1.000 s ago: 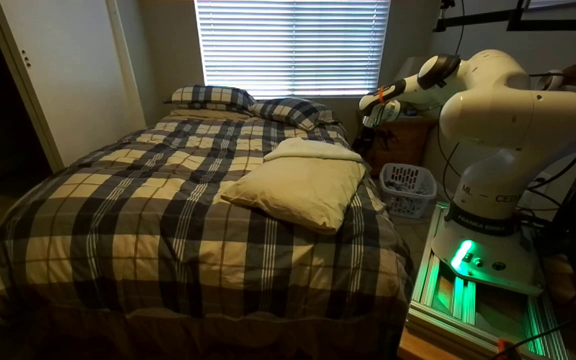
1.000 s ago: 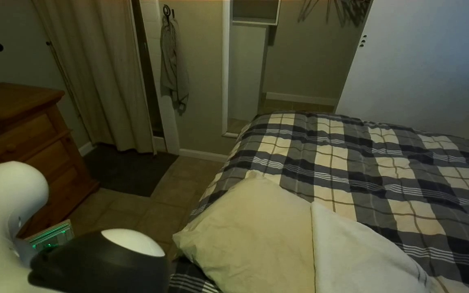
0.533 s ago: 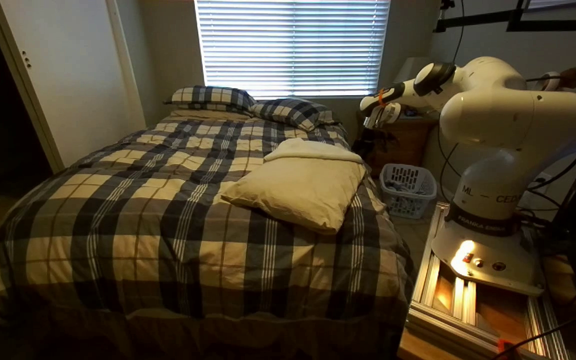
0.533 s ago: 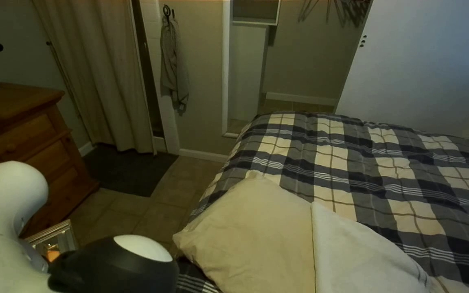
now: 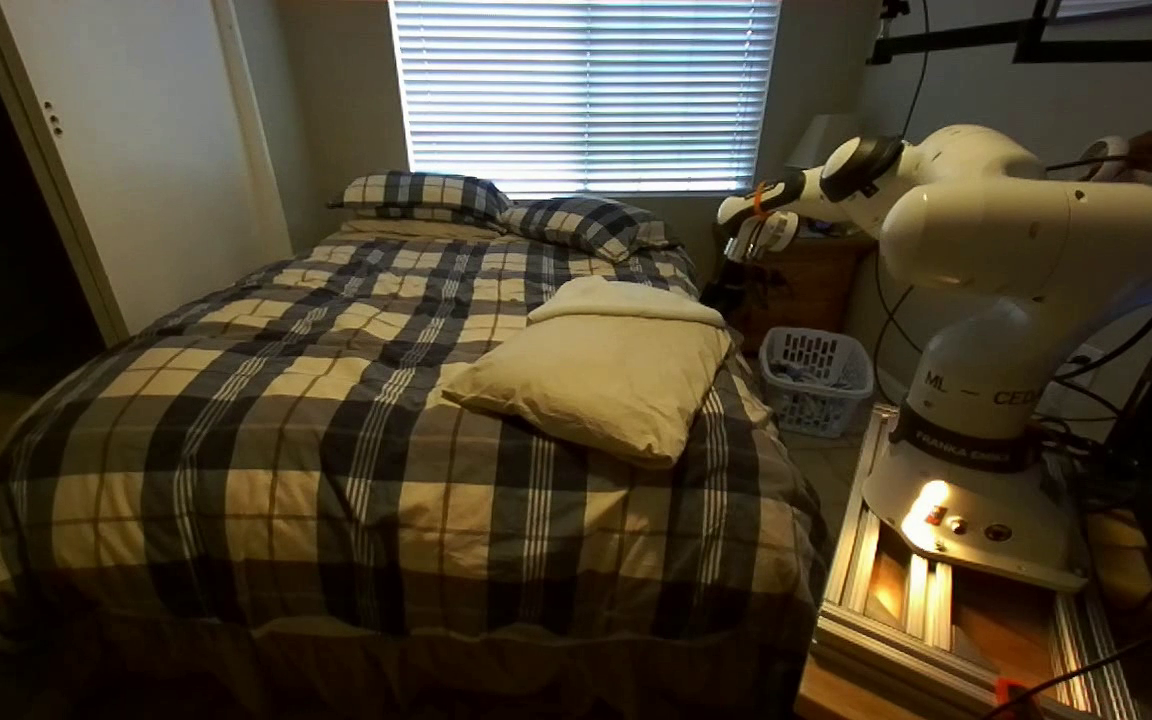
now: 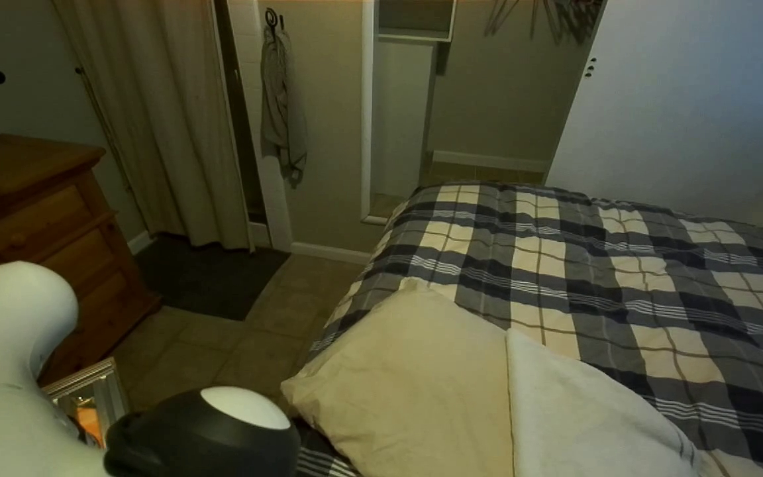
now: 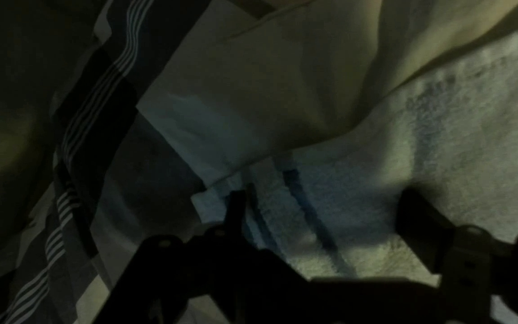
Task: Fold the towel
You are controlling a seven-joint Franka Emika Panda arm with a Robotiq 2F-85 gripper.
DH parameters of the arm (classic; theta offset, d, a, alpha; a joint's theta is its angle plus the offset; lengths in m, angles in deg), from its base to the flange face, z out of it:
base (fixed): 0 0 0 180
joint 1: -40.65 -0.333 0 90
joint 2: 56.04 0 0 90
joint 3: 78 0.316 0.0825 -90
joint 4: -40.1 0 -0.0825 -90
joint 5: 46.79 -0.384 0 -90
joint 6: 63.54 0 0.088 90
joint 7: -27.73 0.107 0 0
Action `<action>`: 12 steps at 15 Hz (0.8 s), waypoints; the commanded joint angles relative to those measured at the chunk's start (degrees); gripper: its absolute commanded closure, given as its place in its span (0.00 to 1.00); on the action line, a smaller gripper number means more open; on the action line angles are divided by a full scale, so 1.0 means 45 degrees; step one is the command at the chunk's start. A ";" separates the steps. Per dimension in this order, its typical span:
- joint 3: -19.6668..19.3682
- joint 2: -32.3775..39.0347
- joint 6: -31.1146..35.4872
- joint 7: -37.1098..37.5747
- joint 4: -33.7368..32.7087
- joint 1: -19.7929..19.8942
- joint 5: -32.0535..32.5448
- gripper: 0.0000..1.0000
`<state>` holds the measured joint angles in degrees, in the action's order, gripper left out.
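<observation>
A white towel point(image 5: 626, 300) with dark stripes lies over the window-side part of a cream pillow point(image 5: 586, 380) on the bed. The towel point(image 6: 587, 411) and pillow point(image 6: 414, 377) also show in an exterior view. In the wrist view the striped towel corner point(image 7: 313, 216) lies below my gripper point(image 7: 322, 202). The fingers are wide apart with nothing held, over the striped end. Whether the fingertips touch the cloth I cannot tell. In an exterior view the gripper point(image 5: 724, 285) is a dark shape beside the pillow's far right corner.
The bed has a plaid cover point(image 5: 336, 450) and plaid pillows point(image 5: 576, 225) near the window. A white laundry basket point(image 5: 816, 380) stands on the floor between bed and arm base. A wooden nightstand point(image 5: 816, 280) is behind the gripper. A wooden dresser point(image 6: 44, 205) stands beyond the arm.
The arm's elbow has lowered and the gripper has barely moved in an exterior view. The base light went from green to white. Towel and pillow have not moved.
</observation>
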<state>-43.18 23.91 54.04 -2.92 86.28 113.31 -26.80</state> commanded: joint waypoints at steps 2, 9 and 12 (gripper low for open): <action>0.0115 0.0336 -0.0138 0.0091 -0.0734 -0.0347 -0.0110 0.55; -0.0192 -0.0441 0.0124 0.0344 -0.0286 -0.0699 0.0354 0.99; -0.0351 -0.0657 0.0130 0.0320 -0.0236 -0.0847 0.0483 0.64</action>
<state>-43.66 21.87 53.66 -2.92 85.52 110.77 -26.00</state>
